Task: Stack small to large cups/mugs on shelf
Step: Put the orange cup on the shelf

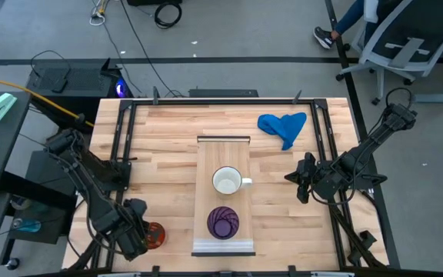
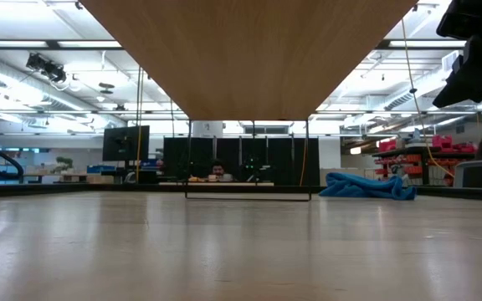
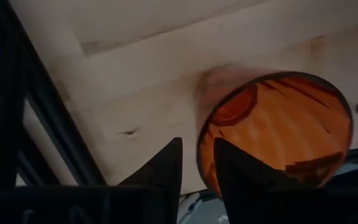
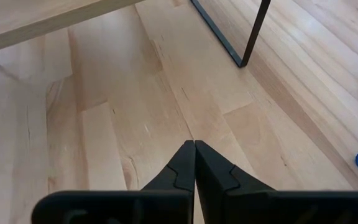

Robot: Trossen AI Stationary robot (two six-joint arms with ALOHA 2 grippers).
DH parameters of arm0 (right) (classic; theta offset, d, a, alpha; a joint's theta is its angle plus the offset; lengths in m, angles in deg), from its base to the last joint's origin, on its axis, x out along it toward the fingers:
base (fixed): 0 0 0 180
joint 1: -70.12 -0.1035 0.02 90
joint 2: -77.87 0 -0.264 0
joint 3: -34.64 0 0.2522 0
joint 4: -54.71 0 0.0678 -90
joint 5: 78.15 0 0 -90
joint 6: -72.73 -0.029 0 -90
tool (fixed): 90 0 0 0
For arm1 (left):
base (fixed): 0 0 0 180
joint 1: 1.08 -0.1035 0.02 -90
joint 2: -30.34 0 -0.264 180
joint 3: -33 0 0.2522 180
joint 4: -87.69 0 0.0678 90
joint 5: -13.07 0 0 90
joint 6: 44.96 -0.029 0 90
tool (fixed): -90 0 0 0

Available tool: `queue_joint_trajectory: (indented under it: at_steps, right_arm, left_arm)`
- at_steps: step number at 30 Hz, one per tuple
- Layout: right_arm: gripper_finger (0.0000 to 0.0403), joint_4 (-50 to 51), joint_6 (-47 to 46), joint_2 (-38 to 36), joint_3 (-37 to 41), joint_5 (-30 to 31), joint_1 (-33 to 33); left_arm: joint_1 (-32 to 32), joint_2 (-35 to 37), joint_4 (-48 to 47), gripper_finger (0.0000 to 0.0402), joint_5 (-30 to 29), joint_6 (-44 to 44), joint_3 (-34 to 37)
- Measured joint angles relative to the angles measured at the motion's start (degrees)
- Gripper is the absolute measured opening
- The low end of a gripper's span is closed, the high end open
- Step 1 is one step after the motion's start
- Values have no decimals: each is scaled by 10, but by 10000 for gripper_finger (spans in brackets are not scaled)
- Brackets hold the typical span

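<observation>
The orange ribbed cup (image 1: 155, 235) is at the table's near left corner, left of the shelf (image 1: 223, 246). My left gripper (image 1: 144, 237) is part open at the cup, whose mouth faces the left wrist camera (image 3: 278, 130). The white mug (image 1: 227, 181) stands on the middle of the shelf, its handle toward the right. The purple ribbed cup (image 1: 223, 222) stands on the shelf's near part. My right gripper (image 1: 302, 178) is shut and empty above the table, right of the shelf; it also shows in the right wrist view (image 4: 194, 144). My left gripper straddles the orange cup's wall at the rim (image 3: 201, 140), one finger (image 3: 235, 168) inside the mouth and the other (image 3: 166, 168) outside. The cup is upright, its mouth toward the wrist and its bottom toward the tabletop. I cannot tell whether it rests on the table.
A crumpled blue cloth (image 1: 283, 125) lies at the far right of the table. The shelf stands on thin dark legs (image 4: 253, 34) above the tabletop, with bare wood (image 2: 241, 242) under it. Black frame rails (image 1: 121, 138) run along the table's left and right sides.
</observation>
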Motion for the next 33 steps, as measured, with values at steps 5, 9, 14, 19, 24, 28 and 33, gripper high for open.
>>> queue_joint_trajectory:
  at_steps: [5,9,14,19,24,28,33]
  right_arm:
    - [14,0,1,0,0,0,0]
    - [14,0,1,0,0,0,0]
    - [14,0,3,0,0,0,0]
    - [14,0,6,0,0,0,0]
    - [14,0,5,0,0,0,0]
    - [14,0,6,0,0,0,0]
    - [14,0,7,0,0,0,0]
  left_arm:
    - [0,0,-1,100,1,0,0]
    - [-1,-4,4,99,1,-1,0]
    - [-2,-24,7,94,2,-3,0]
    - [-2,-31,8,95,2,-2,0]
    - [-5,-40,13,89,2,-3,0]
    - [-6,-44,13,82,1,-3,0]
    - [-7,-48,14,80,0,-4,0]
